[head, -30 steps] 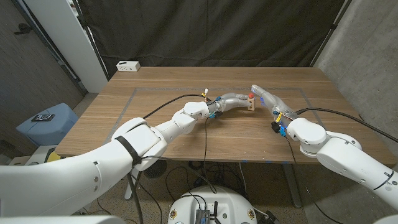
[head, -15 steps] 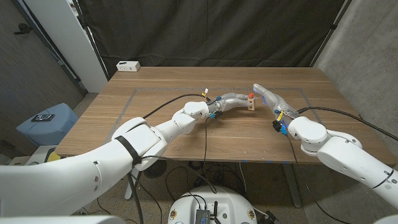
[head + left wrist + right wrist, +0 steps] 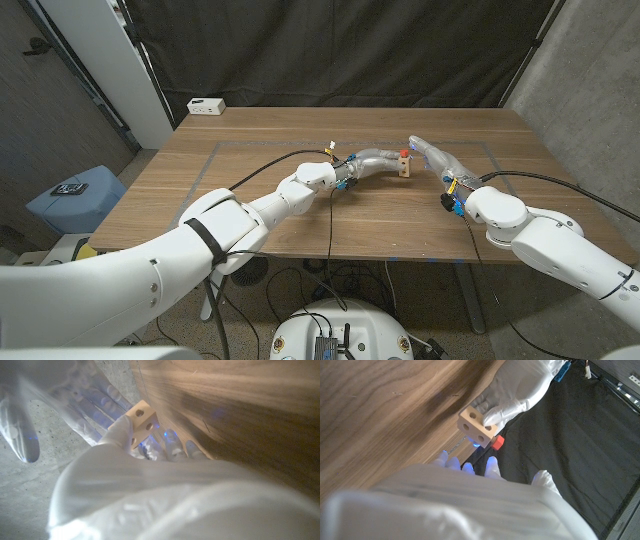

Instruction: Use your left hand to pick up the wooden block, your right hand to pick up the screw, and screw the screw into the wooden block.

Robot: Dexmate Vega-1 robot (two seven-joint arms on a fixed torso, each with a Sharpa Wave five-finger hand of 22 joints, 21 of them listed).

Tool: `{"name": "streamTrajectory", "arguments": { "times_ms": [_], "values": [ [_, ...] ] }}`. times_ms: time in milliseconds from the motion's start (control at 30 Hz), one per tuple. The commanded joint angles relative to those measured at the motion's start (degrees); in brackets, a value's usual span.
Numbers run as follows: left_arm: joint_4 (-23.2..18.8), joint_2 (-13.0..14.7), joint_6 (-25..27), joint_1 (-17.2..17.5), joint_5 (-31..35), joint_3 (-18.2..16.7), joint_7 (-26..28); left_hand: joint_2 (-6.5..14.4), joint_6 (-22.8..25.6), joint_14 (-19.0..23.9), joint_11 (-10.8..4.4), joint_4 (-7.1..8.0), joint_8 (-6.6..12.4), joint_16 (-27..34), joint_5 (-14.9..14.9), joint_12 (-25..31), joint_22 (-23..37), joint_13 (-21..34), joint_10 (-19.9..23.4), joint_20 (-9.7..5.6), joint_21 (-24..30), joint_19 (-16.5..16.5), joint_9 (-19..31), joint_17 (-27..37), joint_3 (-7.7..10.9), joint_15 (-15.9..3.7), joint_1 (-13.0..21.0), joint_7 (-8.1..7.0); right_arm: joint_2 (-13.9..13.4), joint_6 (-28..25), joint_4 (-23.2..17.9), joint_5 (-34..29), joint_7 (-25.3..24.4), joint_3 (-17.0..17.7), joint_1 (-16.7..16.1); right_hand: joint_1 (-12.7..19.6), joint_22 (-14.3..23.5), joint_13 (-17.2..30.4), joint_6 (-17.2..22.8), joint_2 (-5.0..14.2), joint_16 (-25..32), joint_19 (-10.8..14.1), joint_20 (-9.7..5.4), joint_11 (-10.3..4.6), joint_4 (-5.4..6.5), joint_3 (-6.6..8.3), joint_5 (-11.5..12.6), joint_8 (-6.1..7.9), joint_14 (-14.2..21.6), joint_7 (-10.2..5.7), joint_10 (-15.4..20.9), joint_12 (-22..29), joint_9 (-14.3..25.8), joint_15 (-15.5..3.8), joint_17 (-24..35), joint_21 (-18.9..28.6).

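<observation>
The left hand reaches out over the middle of the brown wooden table and grips the small light wooden block with round holes. A little red screw sits at the block's top. The right hand is just beside the block, fingers stretched out and holding nothing.

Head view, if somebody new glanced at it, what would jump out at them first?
Probably the two white arms meeting mid-table, where the left robot hand holds a small wooden block with holes in it. A red-headed screw sits at the block, and the right robot hand is spread right beside it. A white box lies at the table's far left corner.
</observation>
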Motion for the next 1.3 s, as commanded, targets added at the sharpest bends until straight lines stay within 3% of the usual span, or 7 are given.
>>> {"name": "streamTrajectory", "arguments": {
  "times_ms": [33, 667, 1300],
  "values": [
    [0.78, 0.01, 0.00, -0.82, 1.02, 0.70, 1.15, 0.54, 0.50, 0.49, 0.01, 0.11, 0.35, 0.29, 0.38, 0.40, 0.20, 0.33, 0.56, 0.24, 0.27, 0.49, 0.23, 0.17, 0.06, -3.65, 0.43, -0.28, -0.37, -0.64, 0.40, 0.35, -0.21, 0.51, -0.06, -0.45, 0.16, 0.19, 0.08, 0.11, 0.29, -0.33, 0.01, 0.02, 0.08, 0.21, 0.43, 0.13, -11.63, 0.44, -10.24, 0.19, 0.05, 0.20, 0.06, 0.29],
    [-0.39, 0.47, 0.35, -0.96, 2.26, 1.57, 2.59, 0.47, 0.48, 0.52, 0.05, 0.19, 0.34, 0.30, 0.37, 0.43, 0.19, 0.33, 0.63, 0.29, 0.25, 0.44, 0.23, 0.17, 0.00, -3.53, 0.36, -0.40, -0.41, -0.04, 1.92, 0.50, 1.06, 0.01, 0.96, -0.48, 0.16, 0.18, 0.10, 0.12, 0.29, -0.34, 0.03, 0.04, 0.10, 0.24, 0.45, 0.15, -11.64, 0.48, -10.25, 0.19, 0.06, 0.37, 0.05, 0.30],
    [2.60, -0.97, 0.85, -2.47, 2.35, 1.84, 3.10, 0.47, 0.59, 0.50, 0.12, 0.27, 0.38, 0.28, 0.38, 0.41, 0.19, 0.33, 0.60, 0.35, 0.25, 0.45, 0.23, 0.15, -0.01, -3.47, 0.26, -0.35, -0.09, -0.40, 2.39, 0.84, 2.02, -1.43, 2.75, -0.59, 0.17, 0.19, 1.39, 0.08, 0.28, -0.59, 0.82, 0.07, 0.15, 0.24, 0.46, 0.55, -11.71, 1.17, -10.33, 0.17, 0.08, 0.42, 0.06, 0.24]
  ]
}}
